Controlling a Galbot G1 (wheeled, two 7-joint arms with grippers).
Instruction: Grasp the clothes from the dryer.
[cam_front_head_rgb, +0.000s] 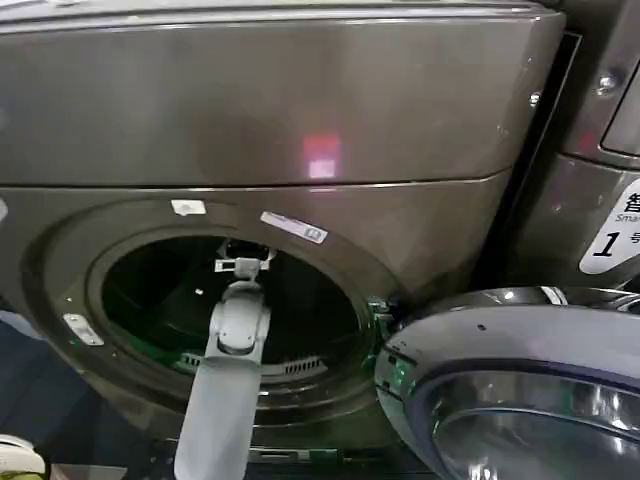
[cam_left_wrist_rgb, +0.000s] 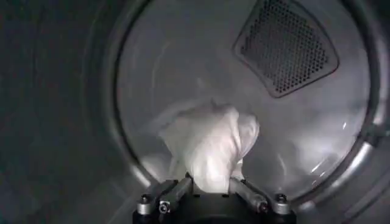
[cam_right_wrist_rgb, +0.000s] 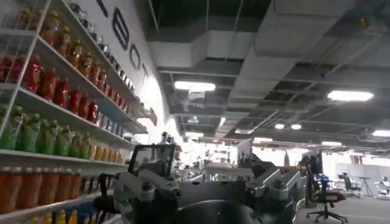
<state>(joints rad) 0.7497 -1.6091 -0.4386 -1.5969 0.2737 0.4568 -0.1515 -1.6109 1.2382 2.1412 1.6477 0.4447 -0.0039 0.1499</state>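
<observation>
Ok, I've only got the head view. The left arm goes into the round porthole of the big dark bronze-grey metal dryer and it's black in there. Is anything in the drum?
Observer: Yes. The left wrist view shows a small bundle of pale white-grey soft fabric in front of the drum's back wall.
Operator: Does the left gripper have it?
Observer: It looks so. The left gripper has a finger on each side of the bundle, closed against it.
Operator: And the right one?
Observer: The right gripper is open and holds nothing. It is away from the dryer, facing the open room, with shelves of bottled drinks on the left.
</observation>
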